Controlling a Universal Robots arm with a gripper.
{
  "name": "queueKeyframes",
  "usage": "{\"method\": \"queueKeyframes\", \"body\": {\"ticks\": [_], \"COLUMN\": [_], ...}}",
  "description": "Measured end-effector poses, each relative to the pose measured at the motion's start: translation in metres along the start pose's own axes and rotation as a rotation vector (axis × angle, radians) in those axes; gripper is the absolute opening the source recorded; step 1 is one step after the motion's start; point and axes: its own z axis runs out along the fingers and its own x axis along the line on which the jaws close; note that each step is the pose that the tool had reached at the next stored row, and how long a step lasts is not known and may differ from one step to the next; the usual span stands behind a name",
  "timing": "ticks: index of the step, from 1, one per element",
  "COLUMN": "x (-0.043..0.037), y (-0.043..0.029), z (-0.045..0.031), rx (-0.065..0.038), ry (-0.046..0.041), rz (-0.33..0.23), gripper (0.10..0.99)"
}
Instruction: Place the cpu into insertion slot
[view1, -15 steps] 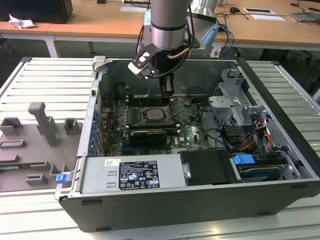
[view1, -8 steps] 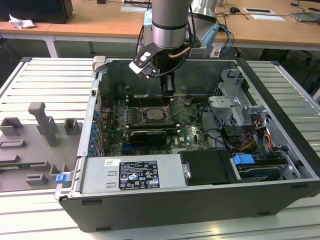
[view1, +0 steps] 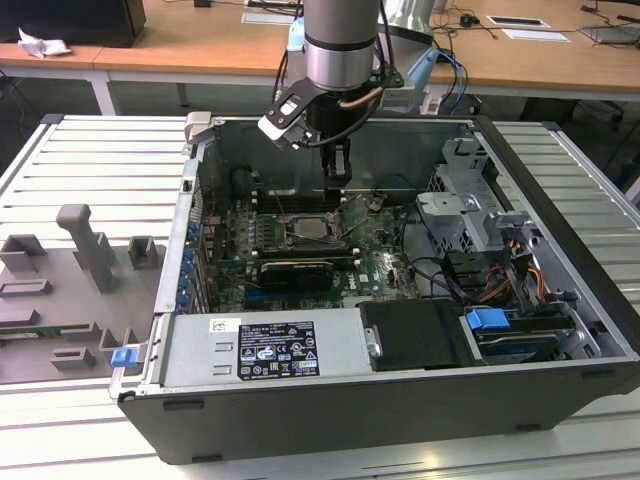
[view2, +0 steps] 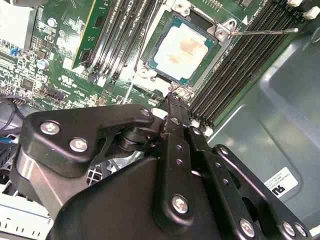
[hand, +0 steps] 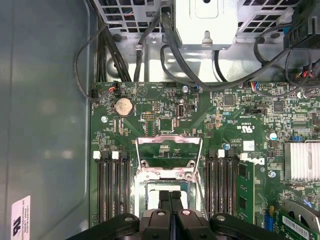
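End effector (view2: 174, 98) pressed together, nothing held, beside insertion slot (view2: 222, 31); cpu (view2: 185, 46) lies in it, upper centre of second wrist view; I'd check flush seating, no force

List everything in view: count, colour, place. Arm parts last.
computer case: one, dark grey, open, on the slatted table
circuit board: one, green, inside the case
cpu: one, silver top, lying in the insertion slot
memory slots: several, black, on both sides of the insertion slot
graphics card: one, black, inside the case
coin cell: one, silver, on the circuit board
grey fixtures: several, on the table at the exterior view's left
gripper: one, black, fingers shut, empty, close by the insertion slot
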Motion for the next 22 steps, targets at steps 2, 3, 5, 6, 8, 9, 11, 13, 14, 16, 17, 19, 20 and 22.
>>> {"method": "queueKeyframes", "body": {"ticks": [2, 3, 5, 6, 8, 9, 11, 13, 14, 16, 17, 19, 20, 22], "x": [0.0, 0.0, 0.0, 0.0, 0.0, 0.0001, 0.0, 0.0, 0.0, 0.0, 0.0, 0.0001, 0.0001, 0.0001], "y": [0.0015, 0.0024, 0.0041, 0.0041, 0.0044, 0.0047, 0.008, 0.0098, 0.012, 0.0151, 0.016, 0.0179, 0.0193, 0.0225], "z": [-0.0001, -0.0001, -0.0002, -0.0006, -0.0032, -0.0034, -0.0034, -0.0033, -0.0032, -0.003, -0.0029, -0.0029, -0.0028, -0.0026], "rx": [0.0, 0.0, 0.0, 0.0, 0.0, 0.0, 0.001, 0.001, 0.001, 0.002, 0.002, 0.002, 0.003, 0.003], "ry": [-0.0003, -0.0004, -0.0005, -0.0007, -0.0004, -0.0002, -0.0004, -0.0004, -0.0005, -0.0005, -0.0004, -0.0005, -0.0005, -0.0005], "rz": [0.0, 0.0, 0.0, 0.0, 0.0, 0.0, 0.0, 0.0, 0.0, 0.0, 0.0, 0.0, 0.0, 0.0], "gripper": [0.106, 0.106, 0.106, 0.106, 0.106, 0.106, 0.106, 0.106, 0.106, 0.106, 0.106, 0.106, 0.106, 0.106]}}
